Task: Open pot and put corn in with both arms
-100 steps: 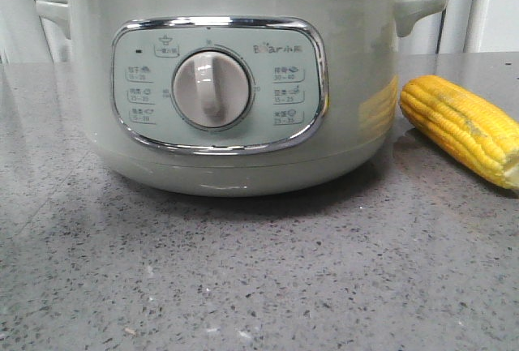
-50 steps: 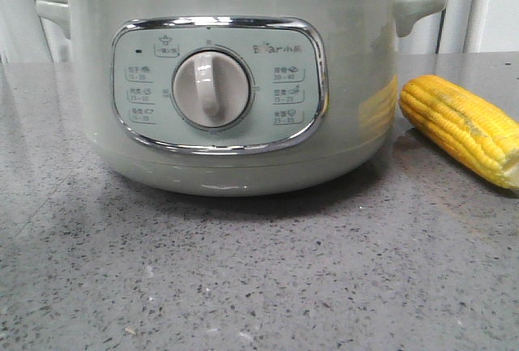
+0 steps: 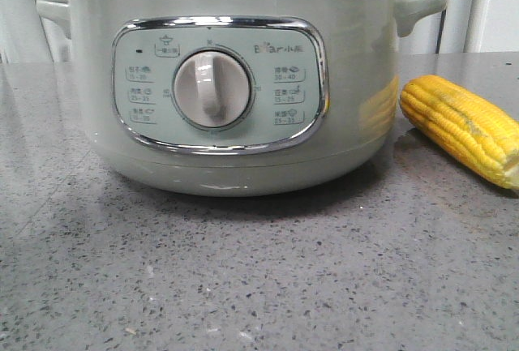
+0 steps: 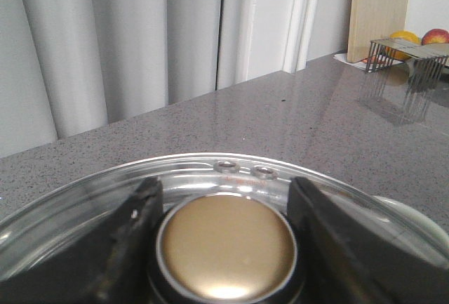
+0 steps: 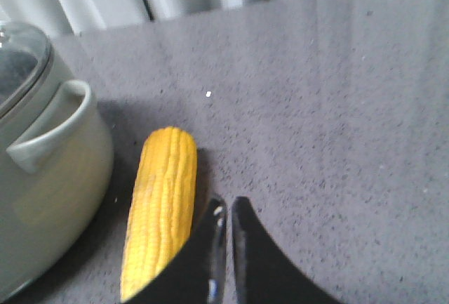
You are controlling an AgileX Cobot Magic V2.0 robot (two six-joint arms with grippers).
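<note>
- Grey speckled counter (image 3: 243, 286), pale curtains behind.
- Pot (image 3: 235, 83) upright at centre, glass lid (image 4: 63, 213) on, unopened.
- Left gripper (image 4: 226, 237) spread either side of the gold lid knob (image 4: 226, 248); contact not discernible.
- Knob likely the only sound hold: glass heavy, slick, breakable.
- Corn (image 5: 161, 206) flat on the counter just beside the pot's right flank, apart from it.
- Right gripper (image 5: 226, 248) pressed nearly together, empty, next to the cob.
- Cob probably firm, light, prone to rolling; best pinched mid-length across the rows.
</note>
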